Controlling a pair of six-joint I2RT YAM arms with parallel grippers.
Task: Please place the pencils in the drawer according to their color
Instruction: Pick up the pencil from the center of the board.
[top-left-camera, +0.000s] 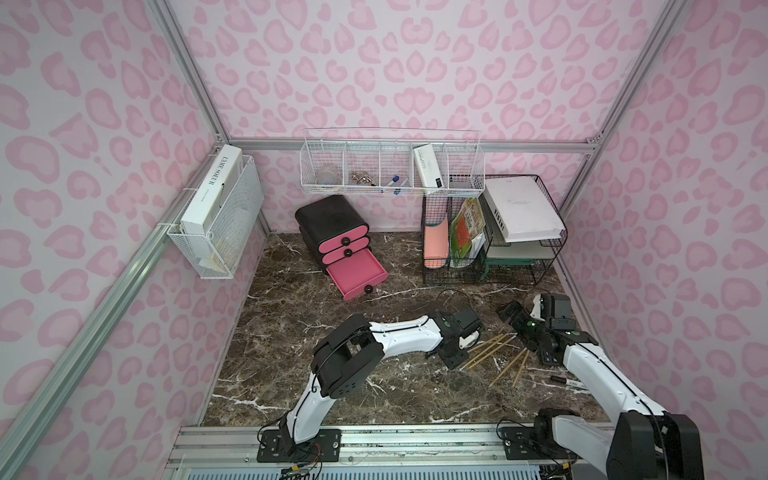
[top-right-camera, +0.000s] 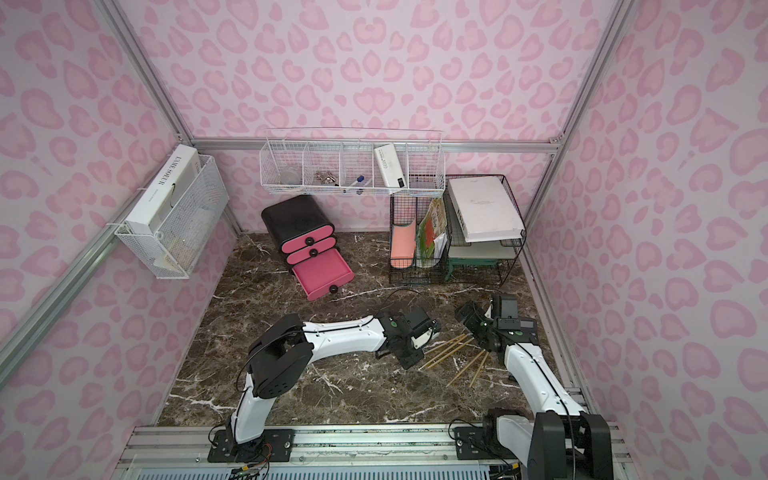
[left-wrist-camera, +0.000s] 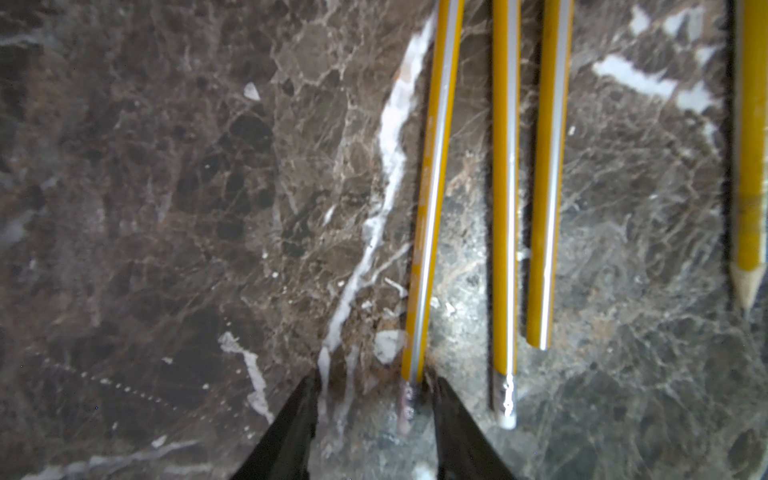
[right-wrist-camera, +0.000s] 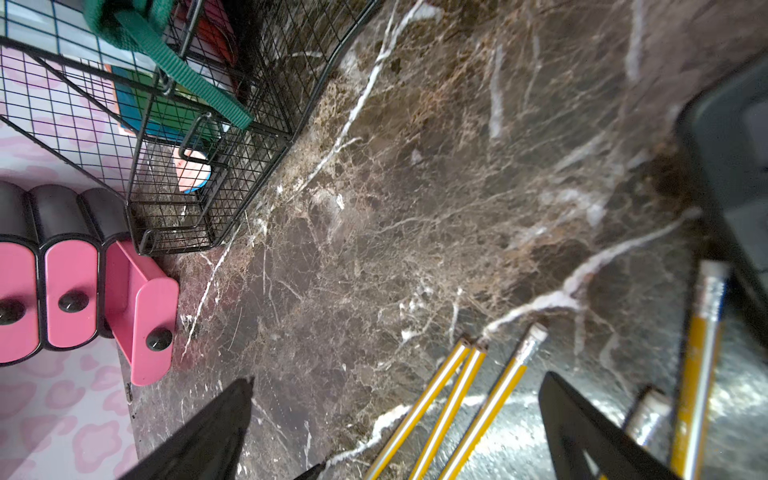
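Yellow pencils (top-left-camera: 489, 352) on the table (top-left-camera: 291, 353), bottom drawer (top-left-camera: 357, 270) open
The drawer sticks out of the black cabinet (top-left-camera: 328, 220) at the back. The left gripper (left-wrist-camera: 374, 386) is half open around one yellow pencil (left-wrist-camera: 432, 208) end. The right gripper (right-wrist-camera: 399, 380) is wide open near the other pencils.

There are at least five yellow pencils (left-wrist-camera: 505, 208), three pink drawers (top-left-camera: 357, 270), three black knobs (top-left-camera: 348, 252), two white wire baskets (top-left-camera: 365, 166) and one black wire rack (top-left-camera: 434, 208).
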